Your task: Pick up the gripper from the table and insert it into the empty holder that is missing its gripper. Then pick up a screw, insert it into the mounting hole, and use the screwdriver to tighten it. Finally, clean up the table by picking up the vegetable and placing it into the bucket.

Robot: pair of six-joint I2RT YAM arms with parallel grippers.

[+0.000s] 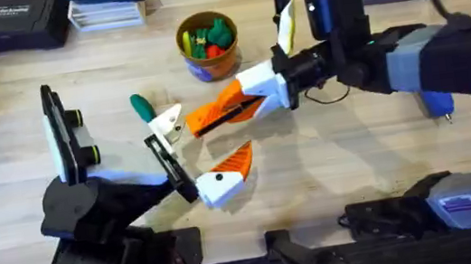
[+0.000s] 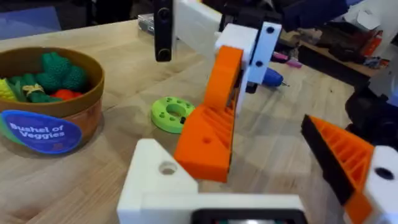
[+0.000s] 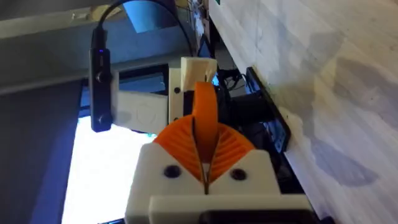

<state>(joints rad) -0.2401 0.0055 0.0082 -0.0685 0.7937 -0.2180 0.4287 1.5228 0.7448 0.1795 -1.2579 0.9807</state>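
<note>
While the right gripper (image 1: 207,120) pinches the ribbed orange wedge gripper (image 2: 211,118), the left gripper's (image 1: 197,151) jaws stand spread.

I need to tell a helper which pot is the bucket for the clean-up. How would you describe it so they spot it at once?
Start at the far middle of the wooden table. There, beyond the two grippers, stands the bucket: a small round pot with a brown rim and a blue label, holding toy vegetables. The green ring-shaped disc nearby is flat and smaller.
</note>
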